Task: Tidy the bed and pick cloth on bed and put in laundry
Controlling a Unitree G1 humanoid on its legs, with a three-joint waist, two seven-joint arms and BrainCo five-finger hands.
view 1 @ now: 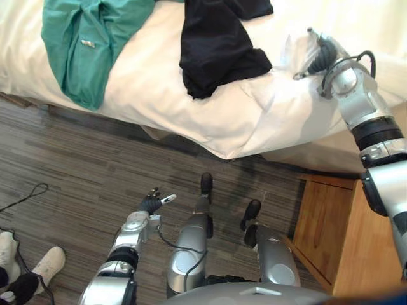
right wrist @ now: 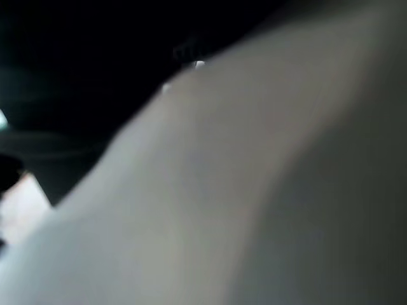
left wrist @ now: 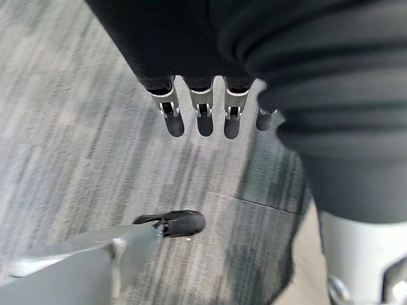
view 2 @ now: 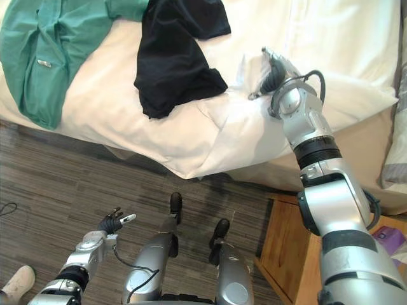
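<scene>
A green garment (view 1: 82, 44) lies spread on the left of the bed, partly over the edge. A black garment (view 1: 216, 44) lies crumpled in the middle of the white sheet (view 1: 210, 114). My right hand (view 1: 320, 56) rests against a raised fold of the white sheet to the right of the black garment; in the right wrist view pale cloth (right wrist: 222, 203) sits very close to the camera. My left hand (view 1: 151, 203) hangs low over the floor, well away from the bed, open, with its straight fingers (left wrist: 205, 114) pointing down and holding nothing.
The bed's corner overhangs dark striped flooring (view 1: 95, 165). A wooden nightstand (view 1: 331, 235) stands at the lower right beside the bed, with a purple item (view 2: 391, 240) on it. A person's white shoes (view 1: 48, 260) are at the lower left. A pillow (view 2: 397, 146) shows at the right edge.
</scene>
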